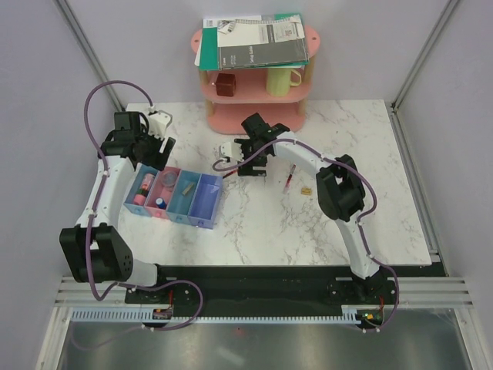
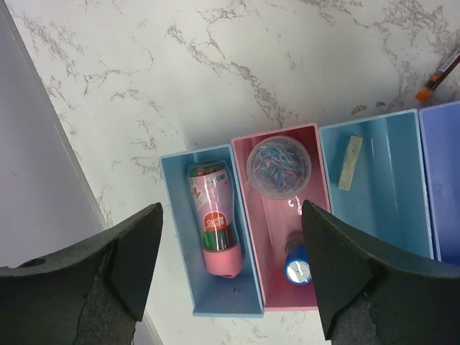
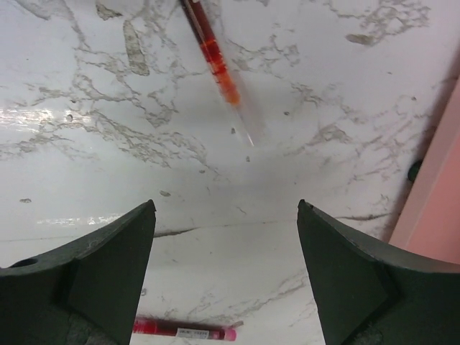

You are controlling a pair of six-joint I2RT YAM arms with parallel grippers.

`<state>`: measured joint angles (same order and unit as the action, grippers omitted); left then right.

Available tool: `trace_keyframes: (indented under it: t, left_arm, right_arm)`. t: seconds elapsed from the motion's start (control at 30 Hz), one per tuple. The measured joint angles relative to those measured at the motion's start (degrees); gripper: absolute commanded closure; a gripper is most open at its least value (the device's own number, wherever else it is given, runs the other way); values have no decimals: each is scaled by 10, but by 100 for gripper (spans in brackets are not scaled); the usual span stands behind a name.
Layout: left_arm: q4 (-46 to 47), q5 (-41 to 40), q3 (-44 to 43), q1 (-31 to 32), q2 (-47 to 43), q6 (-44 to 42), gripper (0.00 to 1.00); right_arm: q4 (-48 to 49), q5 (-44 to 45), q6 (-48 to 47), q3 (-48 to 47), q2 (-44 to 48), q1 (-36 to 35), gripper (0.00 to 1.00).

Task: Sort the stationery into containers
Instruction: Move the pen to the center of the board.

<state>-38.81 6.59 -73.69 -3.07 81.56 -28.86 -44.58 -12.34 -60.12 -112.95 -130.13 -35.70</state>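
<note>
The four joined trays [image 1: 206, 212] lie left of centre. In the left wrist view the blue tray [image 2: 180, 237] holds the pink cylinder [image 2: 213, 223]. The pink tray [image 2: 277, 223] holds the round disc [image 2: 279, 167] and the blue-capped tube [image 2: 297, 263]. The light blue tray [image 2: 381, 194] holds a tan block [image 2: 350, 162]. My left gripper [image 2: 230, 208] is open and empty above these trays. My right gripper [image 3: 225, 205] is open and empty over bare table. One red pen [image 3: 212, 50] lies to the left of it and the other [image 3: 183, 330] to the right of it. A tiny tan block [image 1: 306, 190] lies on the table.
The pink shelf rack [image 1: 254, 108] stands at the back with notebooks [image 1: 253, 40] on top, a brown cube [image 1: 225, 83] and a yellow mug [image 1: 281, 79] inside. Its base [image 3: 431, 208] is close ahead of my right gripper. The violet-blue tray [image 2: 442, 180] shows nothing inside.
</note>
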Motion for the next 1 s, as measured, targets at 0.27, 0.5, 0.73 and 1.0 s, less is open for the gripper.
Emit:
trace_keyframes:
  t: [0.27,0.5,0.73,1.0]
  left_arm:
    - [-13,0,7,0,-30,0,15]
    - [-19,0,21,0,-41,-7,15]
    - [-19,-5,22,0,-56,-9,15]
    - [-19,-7,22,0,-77,-11,15]
  right_arm:
    - [-8,-19,-38,-28,-56,-5,14]
    - [-9,-43,-51,-75,-84,-5,19]
    - [-33,-75,-64,-91,-95,-6,21]
    - [-75,-115,-53,-107,-103,-9,20]
